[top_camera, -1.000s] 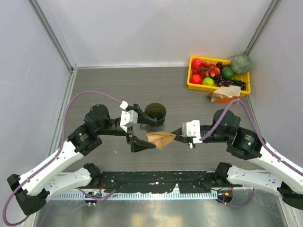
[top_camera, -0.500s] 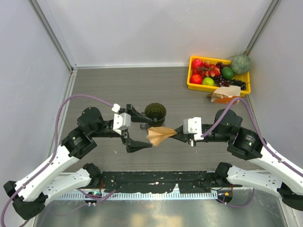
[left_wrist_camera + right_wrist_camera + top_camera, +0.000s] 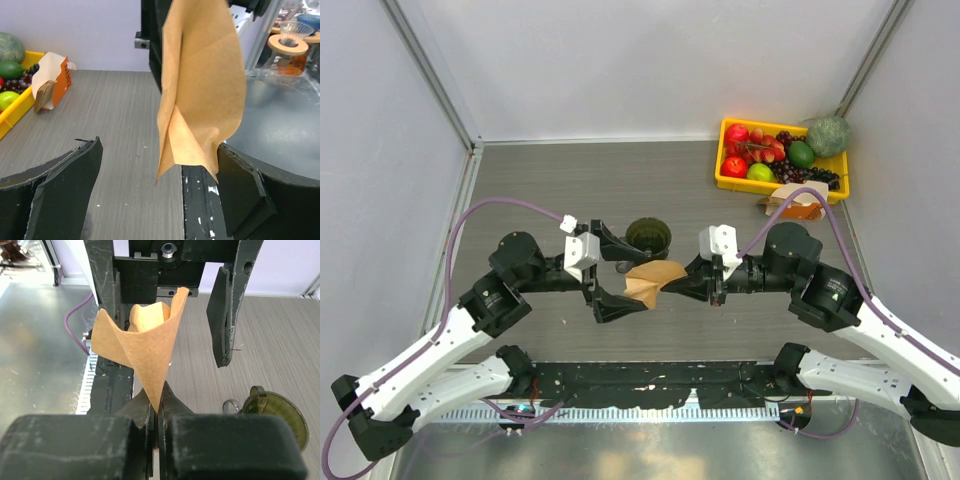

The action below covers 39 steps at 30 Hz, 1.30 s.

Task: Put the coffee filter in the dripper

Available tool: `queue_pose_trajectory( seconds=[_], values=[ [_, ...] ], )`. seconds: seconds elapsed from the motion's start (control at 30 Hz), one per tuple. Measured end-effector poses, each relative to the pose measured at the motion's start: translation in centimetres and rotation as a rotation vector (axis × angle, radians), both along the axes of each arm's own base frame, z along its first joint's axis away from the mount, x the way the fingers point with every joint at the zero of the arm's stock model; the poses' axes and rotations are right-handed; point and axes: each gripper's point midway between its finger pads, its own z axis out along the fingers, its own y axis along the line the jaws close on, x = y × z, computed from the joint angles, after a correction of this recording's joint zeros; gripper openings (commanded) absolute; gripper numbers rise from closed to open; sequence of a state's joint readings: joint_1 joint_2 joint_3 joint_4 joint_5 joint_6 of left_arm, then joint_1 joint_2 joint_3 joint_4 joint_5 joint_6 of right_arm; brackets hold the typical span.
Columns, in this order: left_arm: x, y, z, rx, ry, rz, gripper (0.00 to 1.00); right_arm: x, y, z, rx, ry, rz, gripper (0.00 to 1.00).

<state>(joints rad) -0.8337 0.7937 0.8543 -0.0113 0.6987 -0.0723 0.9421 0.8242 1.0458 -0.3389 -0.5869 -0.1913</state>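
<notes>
Right gripper is clamped on the pointed tip of the coffee filter, jaws together with only paper between. The filter fans out ahead of that claw, mouth partly open, top edges curled, one fold down the side.

Left gripper is spread wide, one finger on each side of the filter, with the paper hanging in the gap. In the left wrist view the filter's lower corner sits just beside one finger; cannot tell if it touches. There is plenty of room to the other finger.

Dripper is upright on the table, just past the left claw's far finger. It is off to the side of the right claw's fingertips and lower than the filter. The filter is in the air, not in the dripper.

Room:
- Bare table beyond both claws out to the back wall, and on the left claw's outer side.
- The near table edge runs close on the base side of both claws.
- Yellow bin of fruit and a small carton sit well apart, behind and beyond the right claw.
</notes>
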Motion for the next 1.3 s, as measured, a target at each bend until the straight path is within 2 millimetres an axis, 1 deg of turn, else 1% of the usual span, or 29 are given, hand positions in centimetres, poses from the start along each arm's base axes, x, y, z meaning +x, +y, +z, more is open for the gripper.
queue_pose_trajectory(
  seconds=[0.07,0.17,0.33,0.4,0.5,0.6,0.7,0.77,0.8,0.9,0.93,1.0,1.07,1.1,1.13,1.17,1.23,1.3],
  values=[
    [-0.4,-0.1,0.5,-0.011,0.009,-0.013,0.99,0.0,0.0,0.2,0.018,0.020,-0.002,0.05],
    [-0.5,0.2,1.3,-0.021,0.009,-0.007,0.99,-0.1,-0.1,0.4,0.028,0.031,0.001,0.05],
    [1.0,2.9,2.8,-0.032,0.035,0.082,0.99,-0.5,-1.0,0.4,0.026,-0.007,0.001,0.05],
    [1.3,3.3,3.2,-0.038,0.067,0.092,0.99,-0.6,-1.3,0.2,0.020,-0.030,0.006,0.05],
    [0.7,3.1,3.8,-0.050,0.111,0.052,0.98,-0.7,-1.3,-0.5,0.000,-0.048,0.023,0.05],
    [0.8,2.4,3.7,-0.040,0.153,0.027,0.96,-0.8,-1.3,-1.3,-0.026,-0.055,0.039,0.05],
    [0.9,1.5,3.6,-0.026,0.178,0.002,0.89,-0.6,-1.0,-1.8,-0.044,-0.057,0.048,0.06],
    [0.8,0.7,3.1,-0.008,0.196,-0.019,0.83,-0.5,-0.8,-2.2,-0.057,-0.052,0.051,0.06],
    [0.8,0.4,2.9,-0.002,0.203,-0.024,0.77,-0.4,-0.7,-2.4,-0.062,-0.051,0.054,0.06],
    [0.9,-0.3,2.6,0.012,0.213,-0.023,0.58,-0.5,-0.7,-2.6,-0.067,-0.051,0.061,0.06],
    [1.1,-0.5,2.7,0.014,0.208,-0.018,0.54,-0.5,-0.7,-2.6,-0.067,-0.053,0.063,0.06],
    [1.4,-0.8,2.8,0.016,0.197,-0.012,0.48,-0.6,-0.7,-2.6,-0.066,-0.055,0.068,0.06],
    [1.5,-1.0,2.7,0.019,0.191,-0.013,0.32,-0.7,-0.7,-2.6,-0.066,-0.055,0.070,0.06],
    [1.4,-1.0,2.7,0.022,0.186,-0.016,0.22,-0.7,-0.7,-2.6,-0.065,-0.055,0.070,0.06],
    [1.4,-1.0,2.7,0.022,0.181,-0.017,0.09,-0.7,-0.7,-2.6,-0.066,-0.055,0.070,0.06],
    [1.3,-1.0,2.7,0.023,0.175,-0.024,0.00,-0.7,-0.7,-2.6,-0.065,-0.055,0.070,0.07],
    [1.1,-1.1,2.7,0.023,0.163,-0.035,0.00,-0.7,-0.7,-2.6,-0.066,-0.054,0.070,0.15],
    [1.1,-1.1,2.6,0.025,0.151,-0.038,0.00,-0.7,-0.8,-2.7,-0.069,-0.050,0.070,0.16]
  ],
)
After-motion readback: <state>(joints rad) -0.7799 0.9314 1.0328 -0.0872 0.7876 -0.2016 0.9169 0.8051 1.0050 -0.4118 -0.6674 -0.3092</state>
